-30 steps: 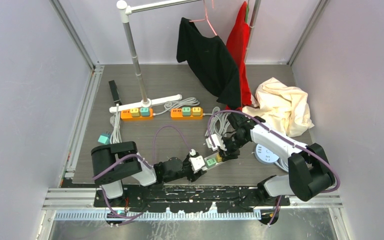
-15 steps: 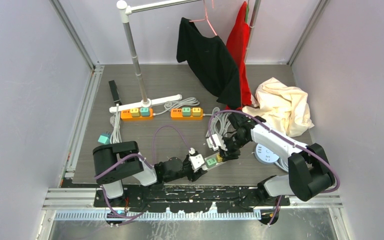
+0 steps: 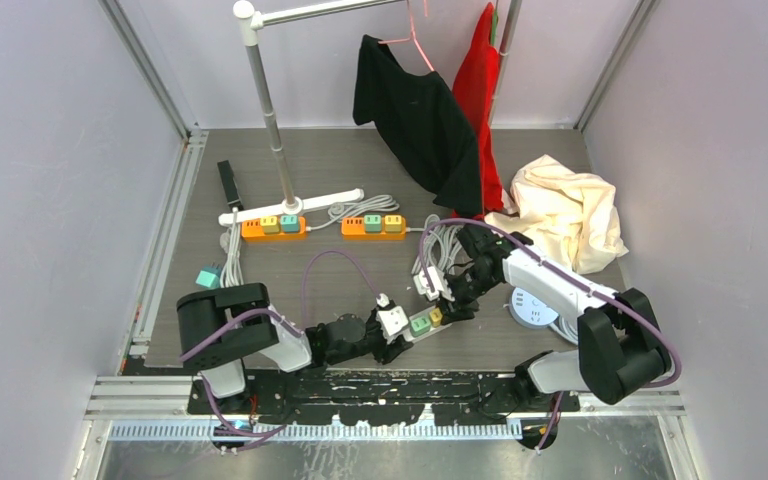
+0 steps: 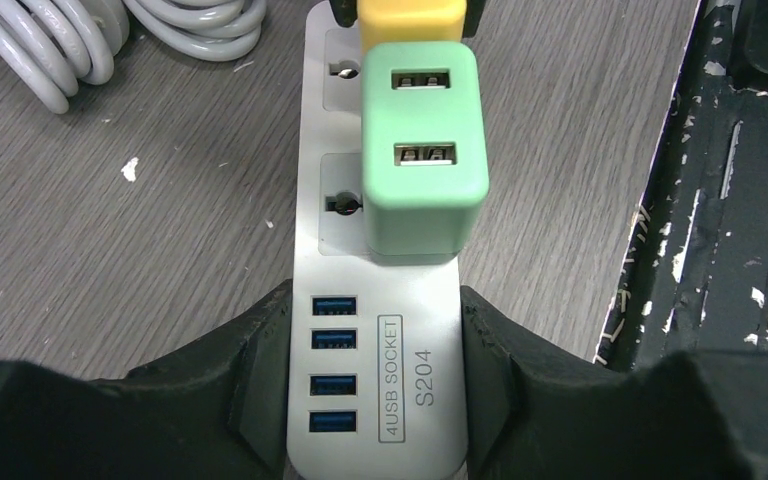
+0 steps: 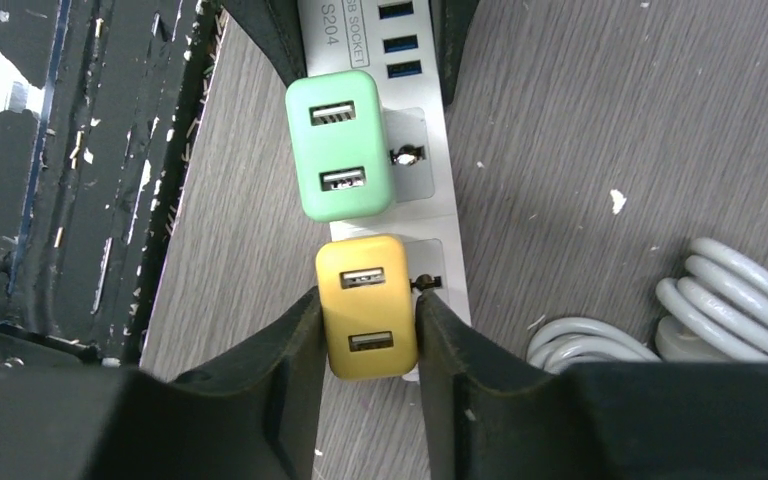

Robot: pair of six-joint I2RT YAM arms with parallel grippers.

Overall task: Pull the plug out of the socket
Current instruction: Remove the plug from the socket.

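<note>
A white power strip (image 4: 400, 390) marked "4USB SOCKET S204" lies at the table's near edge (image 3: 415, 327). A green plug (image 4: 422, 150) and a yellow plug (image 4: 412, 18) sit in its sockets. My left gripper (image 4: 375, 345) is shut on the strip's USB end, one finger on each side. My right gripper (image 5: 368, 320) is shut on the yellow plug (image 5: 365, 305), which still sits on the strip (image 5: 430, 200) beside the green plug (image 5: 338, 145). In the top view the two grippers face each other, the left gripper (image 3: 392, 338) and the right gripper (image 3: 442, 312).
A coiled grey cable (image 3: 438, 250) lies just behind the strip (image 5: 690, 310). Two orange power strips (image 3: 273, 227) (image 3: 373, 225), a rack pole (image 3: 270, 110), hanging black (image 3: 420, 120) and red clothes, cream cloth (image 3: 565, 210) and a round white socket (image 3: 535, 305) stand around. The black frame edge (image 4: 730, 200) runs close by.
Almost nothing. Both grippers keep their holds, and the strip with its plugs has shifted very slightly to the left.
</note>
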